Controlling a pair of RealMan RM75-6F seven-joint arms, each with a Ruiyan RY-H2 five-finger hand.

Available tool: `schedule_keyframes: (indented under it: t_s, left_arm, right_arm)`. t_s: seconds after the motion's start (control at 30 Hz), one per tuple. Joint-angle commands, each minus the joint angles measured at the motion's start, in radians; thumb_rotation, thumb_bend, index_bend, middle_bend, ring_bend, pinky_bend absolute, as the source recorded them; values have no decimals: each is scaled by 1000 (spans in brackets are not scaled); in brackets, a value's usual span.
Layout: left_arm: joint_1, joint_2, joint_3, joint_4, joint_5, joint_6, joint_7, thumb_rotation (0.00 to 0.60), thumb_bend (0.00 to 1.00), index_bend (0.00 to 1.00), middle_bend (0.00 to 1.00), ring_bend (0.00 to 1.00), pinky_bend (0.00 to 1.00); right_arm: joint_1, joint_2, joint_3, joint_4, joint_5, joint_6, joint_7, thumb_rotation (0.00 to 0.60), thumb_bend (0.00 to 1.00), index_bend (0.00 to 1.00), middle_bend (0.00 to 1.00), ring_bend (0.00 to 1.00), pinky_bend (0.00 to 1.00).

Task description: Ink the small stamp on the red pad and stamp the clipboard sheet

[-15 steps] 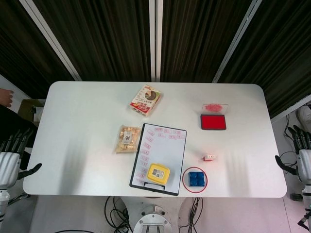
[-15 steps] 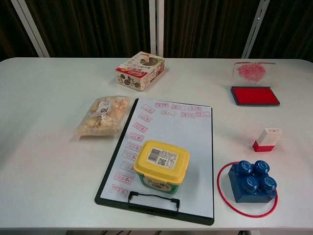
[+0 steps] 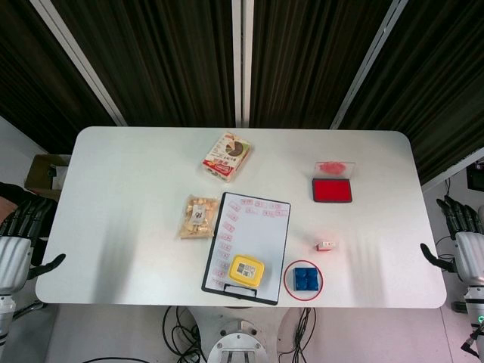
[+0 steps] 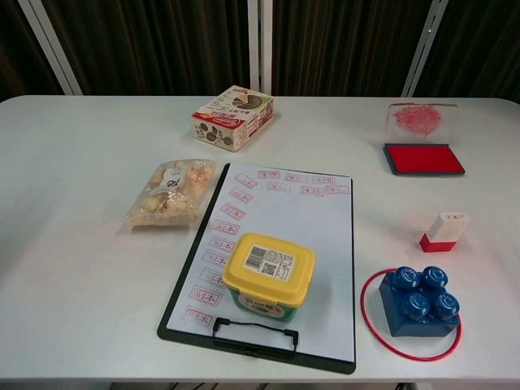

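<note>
Left hand [image 3: 19,246]: slender black fingers and a black thumb on a white, ribbed palm housing. Right hand [image 3: 463,243]: the same build, black fingers on a white housing.

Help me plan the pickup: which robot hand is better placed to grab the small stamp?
The right robot hand. The small stamp and red pad lie on the table's right half; the left robot hand is off the far left edge.

I'm seeing dark pleated curtains [image 3: 151,60] hanging behind the white tabletop [image 3: 128,189], pale frame bars [image 3: 240,60] crossing them, cables [image 3: 178,325] lying along the frame's bottom.
</note>
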Motion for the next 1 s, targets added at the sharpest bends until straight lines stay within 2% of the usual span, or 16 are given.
schedule_keyframes:
  t_s: [0.03, 0.23, 0.33, 0.37, 0.43, 0.5, 0.57, 0.67, 0.8, 1.0]
  left_arm:
    - [-1, 1, 3, -1, -7, -12, 3, 600, 0, 66, 66, 51, 159]
    - [-1, -4, 6, 0, -3, -13, 4, 600, 0, 66, 66, 51, 159]
    - [-1, -3, 7, -4, 2, -11, 10, 600, 0, 66, 66, 51, 159]
    - [0, -5, 7, -5, 2, -11, 10, 600, 0, 66, 66, 51, 159]
    - [-1, -8, 11, -5, 5, -14, 13, 600, 0, 66, 66, 51, 159]
    - [0, -10, 14, -5, 7, -17, 15, 600, 0, 66, 66, 51, 159]
    - [1, -12, 16, -5, 8, -17, 15, 600, 0, 66, 66, 51, 159]
    - [5, -14, 19, -1, 8, -15, 9, 600, 0, 66, 66, 51, 160]
    - [9, -14, 24, 9, 2, -18, -1, 600, 0, 66, 66, 51, 161]
    - [9, -18, 23, 26, -3, -22, -19, 600, 0, 66, 66, 51, 161]
  right_arm:
    - [12, 9, -6, -21, -33, 0, -2, 600, 200, 0, 0, 0, 0]
    - [35, 34, -24, -82, -145, 32, -76, 600, 200, 0, 0, 0, 0]
    - [57, 36, -26, -132, -186, 24, -154, 600, 199, 0, 0, 5, 26]
    - [66, 31, -26, -144, -195, 17, -178, 600, 199, 0, 3, 27, 74]
    - [84, 18, -26, -179, -211, -3, -241, 600, 201, 13, 60, 139, 258]
    - [100, 1, -24, -211, -218, -24, -303, 600, 202, 134, 167, 319, 469]
    - [126, -21, -23, -229, -226, -63, -371, 600, 203, 315, 267, 526, 704]
    - [165, -59, -26, -231, -214, -139, -448, 600, 204, 368, 366, 692, 893]
    - [199, -125, -31, -186, -181, -209, -514, 600, 204, 376, 371, 737, 927]
    - [223, -227, -42, -99, -111, -278, -521, 600, 204, 377, 350, 744, 928]
